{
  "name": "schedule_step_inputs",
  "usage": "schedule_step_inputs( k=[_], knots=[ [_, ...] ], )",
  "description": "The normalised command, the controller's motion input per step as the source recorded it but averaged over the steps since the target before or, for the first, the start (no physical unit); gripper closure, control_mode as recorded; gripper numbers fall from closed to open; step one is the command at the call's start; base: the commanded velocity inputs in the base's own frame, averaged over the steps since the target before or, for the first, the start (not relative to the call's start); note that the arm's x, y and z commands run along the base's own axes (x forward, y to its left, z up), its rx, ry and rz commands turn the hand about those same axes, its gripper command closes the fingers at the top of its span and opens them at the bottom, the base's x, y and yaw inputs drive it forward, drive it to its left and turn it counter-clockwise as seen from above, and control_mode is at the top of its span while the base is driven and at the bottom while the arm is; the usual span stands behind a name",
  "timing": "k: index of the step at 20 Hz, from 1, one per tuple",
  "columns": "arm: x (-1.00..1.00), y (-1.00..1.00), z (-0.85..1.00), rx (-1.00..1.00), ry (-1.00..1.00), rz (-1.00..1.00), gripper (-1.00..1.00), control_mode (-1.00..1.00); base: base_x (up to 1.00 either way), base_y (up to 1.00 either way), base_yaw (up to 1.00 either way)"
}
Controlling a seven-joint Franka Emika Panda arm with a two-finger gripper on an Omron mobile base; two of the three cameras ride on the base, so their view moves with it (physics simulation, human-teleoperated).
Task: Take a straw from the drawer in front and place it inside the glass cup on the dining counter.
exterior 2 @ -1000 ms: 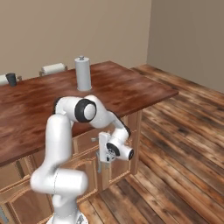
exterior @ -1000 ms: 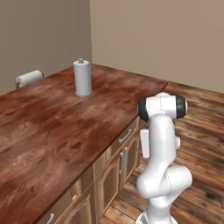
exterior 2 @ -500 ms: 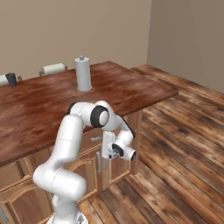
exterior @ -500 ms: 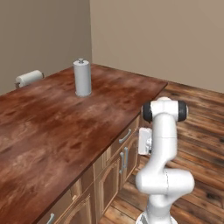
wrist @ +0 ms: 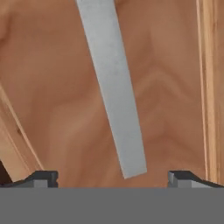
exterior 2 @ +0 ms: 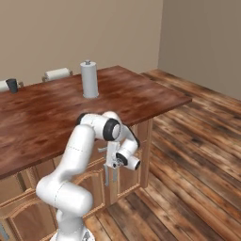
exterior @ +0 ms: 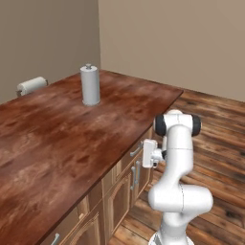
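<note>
My hand (wrist: 112,177) is spread wide at the closed light-brown wooden drawer (wrist: 65,109), its stiff, slick silver bar handle (wrist: 114,87) running 12-to-6 between my fingertips, best gripped mid-bar.

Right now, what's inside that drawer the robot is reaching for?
I can't see inside: the drawer is closed. Its wooden front and silver handle show, with the open gripper right at the handle. Any straw is hidden.
</note>
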Motion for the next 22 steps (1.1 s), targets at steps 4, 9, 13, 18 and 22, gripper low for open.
schedule_step_inputs(
  k=[4, 9, 13, 18, 22],
  knots=[
    [0.31, 0.09, -0.23, 0.03, 0.0, -0.04, -1.0, -1.0, 0.0, 0.0, 0.0],
    [0.34, 0.07, -0.21, 0.03, 0.0, -0.05, -1.0, -1.0, 0.0, 0.0, 0.0],
    [0.27, 0.04, -0.21, 0.0, 0.0, -0.05, -1.0, -1.0, 0.0, 0.0, 0.0],
    [0.29, 0.08, -0.11, 0.0, 0.0, -0.04, -1.0, -1.0, 0.0, 0.0, 0.0],
    [0.2, 0.16, 0.0, 0.0, 0.0, -0.01, 1.0, -1.0, 0.0, 0.0, 0.0]
  ],
)
